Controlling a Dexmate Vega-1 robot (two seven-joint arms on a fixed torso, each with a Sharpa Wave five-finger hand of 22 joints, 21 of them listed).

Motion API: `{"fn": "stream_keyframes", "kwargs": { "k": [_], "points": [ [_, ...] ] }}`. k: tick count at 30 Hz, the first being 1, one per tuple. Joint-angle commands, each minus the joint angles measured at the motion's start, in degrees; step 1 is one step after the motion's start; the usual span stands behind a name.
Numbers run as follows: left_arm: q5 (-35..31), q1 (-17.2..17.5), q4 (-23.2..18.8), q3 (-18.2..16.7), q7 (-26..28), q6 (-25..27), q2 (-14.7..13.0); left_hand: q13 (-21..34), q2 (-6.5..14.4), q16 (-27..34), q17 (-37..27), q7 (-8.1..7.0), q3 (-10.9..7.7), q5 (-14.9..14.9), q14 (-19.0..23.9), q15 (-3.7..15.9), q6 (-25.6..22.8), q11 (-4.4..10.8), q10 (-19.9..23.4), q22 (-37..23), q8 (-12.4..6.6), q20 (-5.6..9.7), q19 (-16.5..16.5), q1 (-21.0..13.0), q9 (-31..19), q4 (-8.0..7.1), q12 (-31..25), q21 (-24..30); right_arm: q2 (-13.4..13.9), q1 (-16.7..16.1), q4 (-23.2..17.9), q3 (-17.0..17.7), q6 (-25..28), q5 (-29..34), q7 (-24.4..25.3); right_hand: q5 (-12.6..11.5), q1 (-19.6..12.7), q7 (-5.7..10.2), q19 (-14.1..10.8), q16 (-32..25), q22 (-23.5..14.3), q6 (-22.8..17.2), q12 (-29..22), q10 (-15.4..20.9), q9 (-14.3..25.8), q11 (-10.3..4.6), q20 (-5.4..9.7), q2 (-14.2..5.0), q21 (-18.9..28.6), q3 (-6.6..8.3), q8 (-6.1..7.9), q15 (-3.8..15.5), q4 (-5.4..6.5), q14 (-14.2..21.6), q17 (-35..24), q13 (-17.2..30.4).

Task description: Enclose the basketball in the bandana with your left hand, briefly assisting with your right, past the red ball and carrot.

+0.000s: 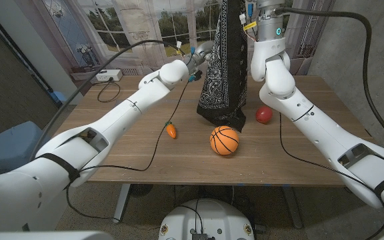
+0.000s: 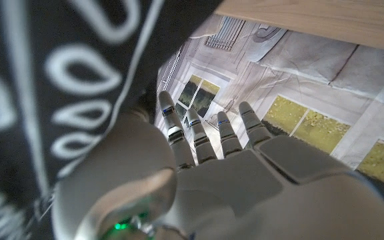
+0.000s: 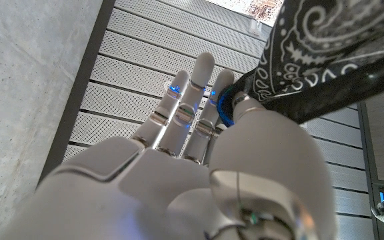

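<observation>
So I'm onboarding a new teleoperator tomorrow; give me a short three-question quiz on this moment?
1. True or false: the bandana already covers the basketball.
2. Which hand pinches the bandana's top end: A) left hand B) right hand?
3. Fill in: the small orange thing left of the basketball is the ____.

Key: 1 false, the bandana hangs behind the ball; 2 B, seen in the right wrist view; 3 carrot.

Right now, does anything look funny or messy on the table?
Nothing is spilled or broken. The odd bit is the bandana: it hangs high from the right hand, its bottom just behind the basketball, which is uncovered.
</observation>
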State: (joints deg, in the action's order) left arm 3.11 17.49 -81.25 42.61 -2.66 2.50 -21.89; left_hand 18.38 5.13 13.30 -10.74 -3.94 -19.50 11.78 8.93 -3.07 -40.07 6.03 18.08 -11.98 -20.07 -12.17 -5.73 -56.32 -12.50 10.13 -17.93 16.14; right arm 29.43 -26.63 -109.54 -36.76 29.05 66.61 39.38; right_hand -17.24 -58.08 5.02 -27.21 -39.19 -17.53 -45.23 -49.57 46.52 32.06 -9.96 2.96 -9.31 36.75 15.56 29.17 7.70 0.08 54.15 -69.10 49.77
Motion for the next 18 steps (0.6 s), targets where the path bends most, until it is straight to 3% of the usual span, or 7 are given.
{"fn": "stream_keyframes", "kwargs": {
  "k": [1,5,9,11,12,15,18],
  "points": [
    [-2.4,-2.1,4.6,2.9,-0.9,2.2,1.9,0.2,0.6,-0.1,0.0,0.15,-1.06,0.2,0.8,0.08,-0.6,-0.03,0.6,-0.1,0.01,-0.14,-0.7,-2.0,0.0,0.21,0.0,0.6,0.0,-0.7,-0.4,1.0,-1.9,-1.8,1.4,-0.3,-0.8,0.41,0.1,0.1,0.0,-0.9,0.1,1.1,0.1,-0.80,1.16,-0.49,0.4,0.06,6.80,5.12,0.17,0.6,-0.3,0.1],
    [-1.4,-2.2,6.5,2.8,-0.8,1.5,3.1,0.3,-0.1,-0.1,0.0,0.17,-0.37,-0.2,1.1,0.25,-1.4,0.09,1.2,-0.1,-0.01,-0.19,-1.0,-0.9,0.1,-0.67,-0.1,0.7,0.3,-0.7,-0.6,1.2,-2.5,-2.2,1.1,-0.3,-0.9,0.28,0.2,0.2,0.1,-1.0,0.1,1.1,0.1,-0.87,1.20,-0.48,0.6,0.05,6.92,5.11,0.17,0.6,-0.3,0.2],
    [-2.0,-1.9,7.7,2.8,1.7,0.6,4.2,0.4,0.2,0.1,-0.1,1.88,0.14,-0.6,2.2,0.67,-5.5,0.01,2.9,-0.2,-0.70,-0.16,-1.6,0.0,0.4,-1.32,-0.5,0.9,0.6,-0.8,-0.5,1.3,-2.9,-2.2,1.5,-0.3,-0.9,0.25,0.3,0.4,0.1,-0.9,0.2,1.2,0.1,-0.78,1.14,-0.50,0.8,0.03,6.99,5.11,0.18,0.6,-0.2,0.1],
    [-1.2,-1.9,8.2,2.5,1.0,-0.7,4.4,0.6,2.8,0.4,-0.1,3.69,-0.70,-0.8,3.7,1.51,-15.4,0.67,6.9,-0.2,-3.60,-0.16,-2.8,-0.4,0.1,-1.49,-1.6,1.4,0.6,-0.9,-0.4,1.6,-2.8,-2.1,2.0,-0.3,-0.9,0.29,0.4,0.4,0.2,-0.9,0.3,1.1,0.0,-0.70,1.17,-0.51,0.9,0.02,7.02,5.11,0.20,0.7,-0.2,0.1],
    [-3.4,-1.9,7.0,3.1,2.9,0.0,3.8,0.6,3.2,0.5,-0.1,4.23,-0.73,-1.0,4.4,2.10,-17.4,0.39,7.5,-0.3,-4.42,-0.16,-3.2,-0.2,-0.4,-1.72,-1.7,1.6,0.5,-1.0,-0.5,1.7,-2.3,-1.9,1.7,-0.3,-0.9,0.38,0.3,0.4,0.2,-0.9,0.2,1.2,0.0,-0.63,1.12,-0.52,1.0,0.02,7.04,5.12,0.20,0.7,-0.2,0.1],
    [-5.2,-1.7,5.0,3.5,4.2,2.0,3.4,0.8,5.5,0.6,-0.4,4.87,-1.89,-1.2,4.9,2.55,-16.9,0.33,7.5,-0.3,-5.04,-0.09,-4.3,0.1,-1.9,-2.82,-1.4,2.1,0.7,-1.4,-0.5,2.3,-2.1,-2.5,2.0,-0.3,-1.0,0.29,0.3,0.4,0.2,-1.0,0.3,1.2,0.0,-0.83,1.12,-0.50,1.1,0.00,7.13,5.12,0.19,0.8,-0.3,0.1],
    [-7.0,-0.9,3.2,3.5,7.3,3.5,3.4,2.6,6.5,0.8,-1.8,4.04,-5.83,0.5,4.3,2.65,-9.1,1.27,6.5,-0.6,-8.25,-0.18,-4.9,1.8,-9.6,-7.61,-0.2,3.0,0.7,-1.9,-0.7,2.8,-1.8,-2.9,2.2,-0.2,-0.9,0.42,0.4,0.5,0.3,-0.8,0.2,1.2,-0.1,-0.79,1.15,-0.46,1.2,-0.05,7.10,5.09,0.23,0.8,-0.3,0.2]
  ]
}}
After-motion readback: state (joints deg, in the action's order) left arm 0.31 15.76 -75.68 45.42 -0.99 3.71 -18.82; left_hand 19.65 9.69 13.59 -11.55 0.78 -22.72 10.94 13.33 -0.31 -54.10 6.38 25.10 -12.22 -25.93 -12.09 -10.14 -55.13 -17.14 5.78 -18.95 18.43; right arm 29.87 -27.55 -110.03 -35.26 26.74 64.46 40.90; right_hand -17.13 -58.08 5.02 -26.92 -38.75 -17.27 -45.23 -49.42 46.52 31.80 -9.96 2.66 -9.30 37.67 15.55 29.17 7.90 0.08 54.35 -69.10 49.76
